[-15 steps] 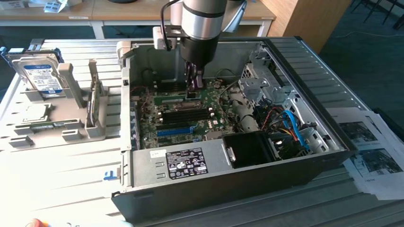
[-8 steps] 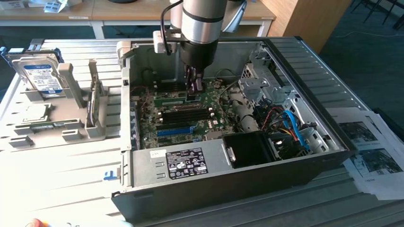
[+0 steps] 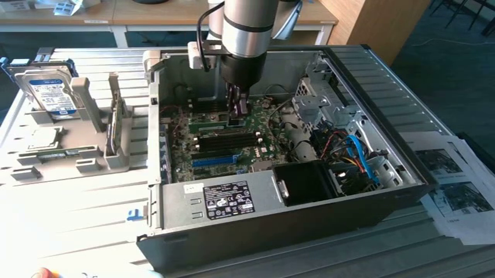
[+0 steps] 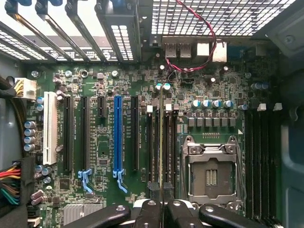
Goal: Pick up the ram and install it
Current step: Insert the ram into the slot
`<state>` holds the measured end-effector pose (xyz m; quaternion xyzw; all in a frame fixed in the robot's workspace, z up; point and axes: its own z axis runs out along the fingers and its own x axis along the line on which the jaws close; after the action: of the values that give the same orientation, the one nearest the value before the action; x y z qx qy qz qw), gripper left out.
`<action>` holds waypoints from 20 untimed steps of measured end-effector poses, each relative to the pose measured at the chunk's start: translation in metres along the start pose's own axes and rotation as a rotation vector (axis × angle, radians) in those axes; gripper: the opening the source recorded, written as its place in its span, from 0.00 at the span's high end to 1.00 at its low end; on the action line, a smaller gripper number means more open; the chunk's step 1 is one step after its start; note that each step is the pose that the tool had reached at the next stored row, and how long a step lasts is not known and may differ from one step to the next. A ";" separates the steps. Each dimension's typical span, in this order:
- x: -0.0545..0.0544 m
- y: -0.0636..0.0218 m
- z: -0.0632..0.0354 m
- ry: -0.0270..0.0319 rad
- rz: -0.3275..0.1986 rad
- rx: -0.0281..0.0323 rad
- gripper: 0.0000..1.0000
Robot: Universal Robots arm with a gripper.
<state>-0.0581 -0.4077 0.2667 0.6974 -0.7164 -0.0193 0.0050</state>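
1. Your gripper, nearest the wrist camera, is clamped on the ram, seen edge-on as a thin line.
2. Ram stands over the motherboard; whether it touches a slot is unclear.

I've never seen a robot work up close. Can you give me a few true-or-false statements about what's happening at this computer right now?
1. The claw grips the ram inside the open computer case. True.
2. The hard drive sits inside the case. False: it stands in the grey holder outside the case, on the exterior view's left.
3. The processor socket on the motherboard is empty. True.
4. A card is plugged into the long blue slot. False: that slot is empty.
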 end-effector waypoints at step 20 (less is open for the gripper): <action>0.000 -0.0168 -0.0005 -0.0001 0.000 0.0000 0.88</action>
<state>-0.0413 -0.4077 0.2667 0.6974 -0.7164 -0.0193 0.0049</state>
